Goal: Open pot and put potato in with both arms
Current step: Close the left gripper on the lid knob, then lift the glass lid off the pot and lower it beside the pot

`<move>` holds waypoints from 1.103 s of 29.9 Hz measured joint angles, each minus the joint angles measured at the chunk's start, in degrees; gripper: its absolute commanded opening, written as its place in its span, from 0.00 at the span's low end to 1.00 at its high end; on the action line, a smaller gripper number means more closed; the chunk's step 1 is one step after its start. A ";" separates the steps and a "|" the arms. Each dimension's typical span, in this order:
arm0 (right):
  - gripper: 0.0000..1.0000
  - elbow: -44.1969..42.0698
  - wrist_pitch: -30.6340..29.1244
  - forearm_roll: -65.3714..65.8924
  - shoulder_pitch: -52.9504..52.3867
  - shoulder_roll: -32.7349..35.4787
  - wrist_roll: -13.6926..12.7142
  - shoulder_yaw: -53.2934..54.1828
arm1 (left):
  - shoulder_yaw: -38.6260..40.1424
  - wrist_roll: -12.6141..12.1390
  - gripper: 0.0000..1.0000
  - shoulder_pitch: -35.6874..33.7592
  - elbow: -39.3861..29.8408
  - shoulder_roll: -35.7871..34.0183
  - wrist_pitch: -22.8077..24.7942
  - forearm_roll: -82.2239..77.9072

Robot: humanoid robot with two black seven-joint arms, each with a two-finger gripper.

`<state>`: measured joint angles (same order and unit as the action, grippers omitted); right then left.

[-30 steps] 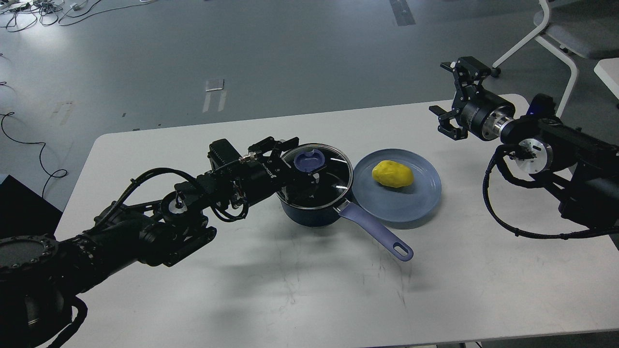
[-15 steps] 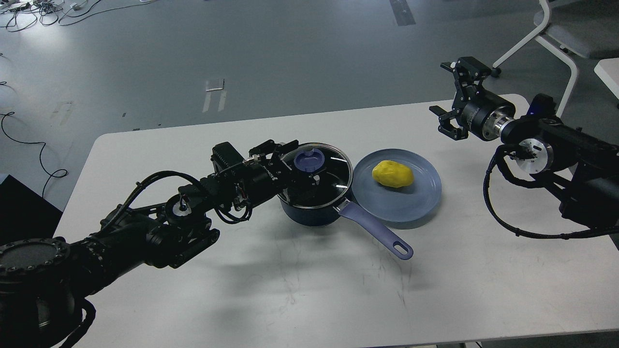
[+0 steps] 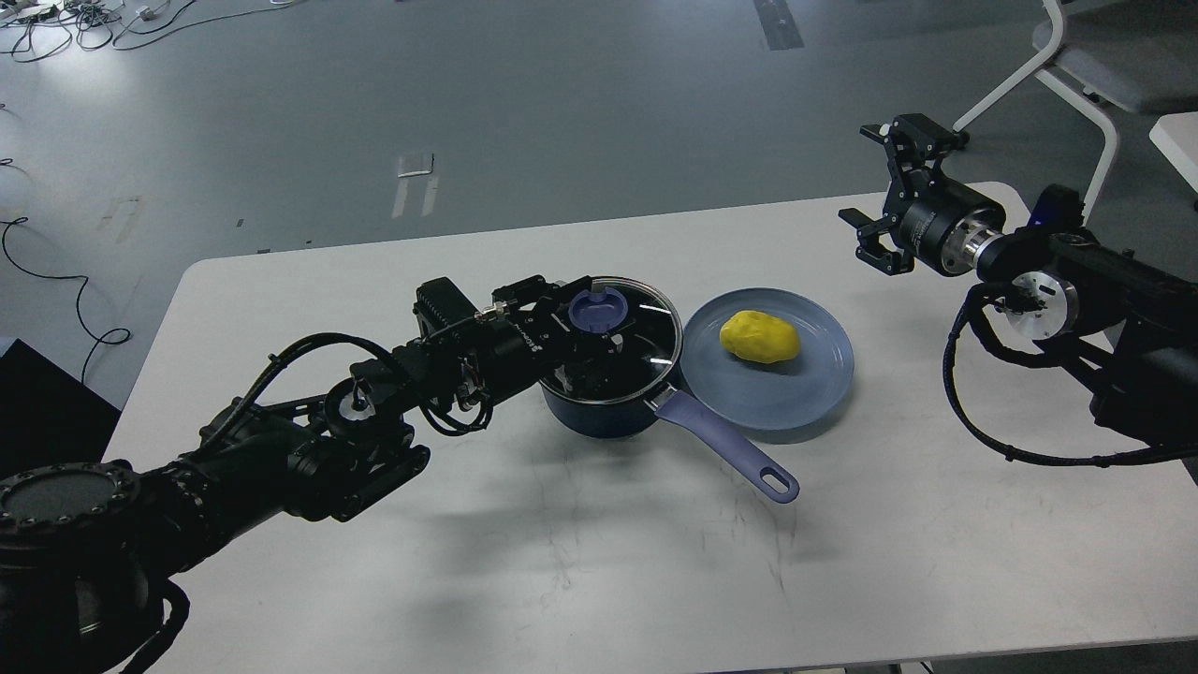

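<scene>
A dark blue pot (image 3: 599, 412) with a lavender handle (image 3: 730, 451) stands mid-table. Its glass lid (image 3: 646, 328) sits on it, with a lavender knob (image 3: 599, 307) on top. My left gripper (image 3: 588, 314) reaches in from the left over the lid, and its fingers stand on either side of the knob, with no clear squeeze on it. A yellow potato (image 3: 760, 337) lies on a blue plate (image 3: 805, 398) just right of the pot. My right gripper (image 3: 887, 192) is open and empty, held above the table's far right, well away from the potato.
The white table (image 3: 580, 562) has its far edge just behind the pot and its right edge under my right arm. A white chair (image 3: 1095, 65) stands beyond the table at the top right. Cables (image 3: 56, 19) lie on the floor at the top left.
My left gripper has moved a little to the right, so its fingers now flank the lid's knob. My right gripper has shifted slightly right. The pot, lid, potato and plate have not moved.
</scene>
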<state>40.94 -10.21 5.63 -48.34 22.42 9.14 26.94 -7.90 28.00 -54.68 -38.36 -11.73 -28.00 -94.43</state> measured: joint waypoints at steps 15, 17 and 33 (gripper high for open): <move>1.00 0.00 1.07 0.00 -0.01 0.00 0.18 -1.63 | 0.03 0.01 0.51 -0.37 -0.68 -0.47 0.00 0.23; 1.00 0.01 1.07 0.00 -0.07 0.00 0.18 -1.63 | 0.22 0.02 0.51 -0.59 -1.28 -0.92 0.00 0.86; 1.00 0.01 1.17 -0.01 -0.72 -0.56 0.18 -2.81 | 0.04 0.02 0.51 -8.20 -14.73 -18.01 0.00 12.23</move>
<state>40.95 -9.04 5.62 -49.06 21.86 9.32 24.13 -7.85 28.02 -62.88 -53.09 -29.74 -28.00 -82.19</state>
